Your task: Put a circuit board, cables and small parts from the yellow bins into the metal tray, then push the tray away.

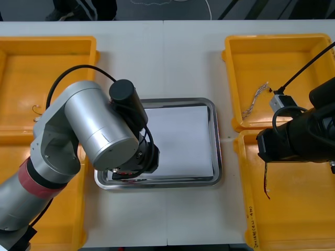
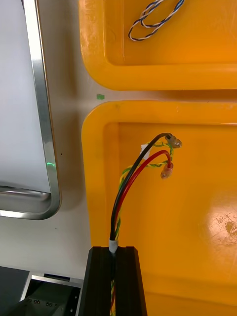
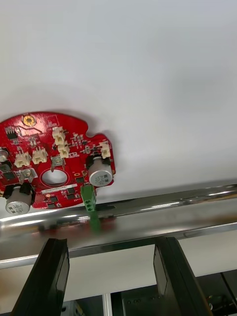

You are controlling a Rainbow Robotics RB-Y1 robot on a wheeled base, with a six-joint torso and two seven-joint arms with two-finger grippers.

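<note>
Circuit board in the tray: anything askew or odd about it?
Nothing stands out. The circuit board lies inside the metal tray, on its white floor close to the rim; the open left gripper hangs apart from it.

- Light table (image 1: 183,52), with a thin seam (image 1: 164,63) running from its far edge to its near edge, about midway.
- Small green mark (image 2: 100,96) on the table's bare surface.
- Dark floor (image 1: 261,8) beyond the far edge, with a white cord (image 1: 210,9) on it.
</note>
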